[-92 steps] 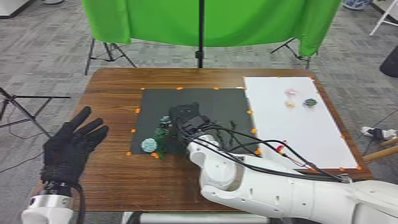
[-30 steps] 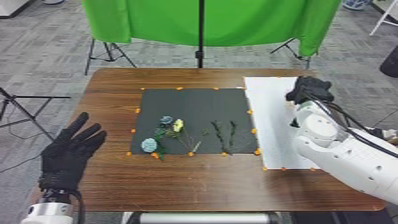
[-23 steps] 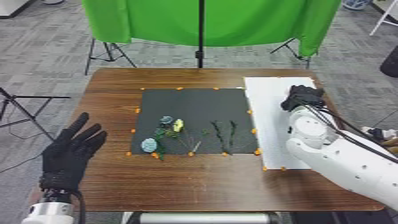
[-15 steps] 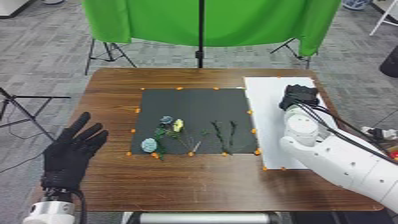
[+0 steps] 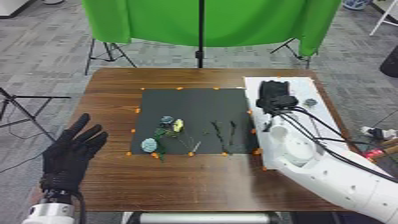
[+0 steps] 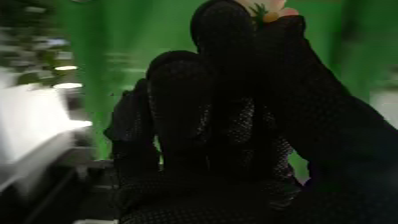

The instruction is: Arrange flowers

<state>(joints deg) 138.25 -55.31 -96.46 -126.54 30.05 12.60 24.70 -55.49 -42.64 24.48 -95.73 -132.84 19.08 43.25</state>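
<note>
Two o'clock from the dark mat [image 5: 195,107], the right hand's [image 5: 274,94] fingers [image 6: 222,30] clamp the pink flower [image 6: 288,11] so shallowly it may slip.

Brown wooden table [image 5: 195,187]; dark mat [image 5: 187,105] beside white sheet [image 5: 303,89], orange tabs [image 5: 190,154].

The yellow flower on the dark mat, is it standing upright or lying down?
Lying down. In the head view, the yellow flower is stretched out along the dark mat, not raised on end.
</note>
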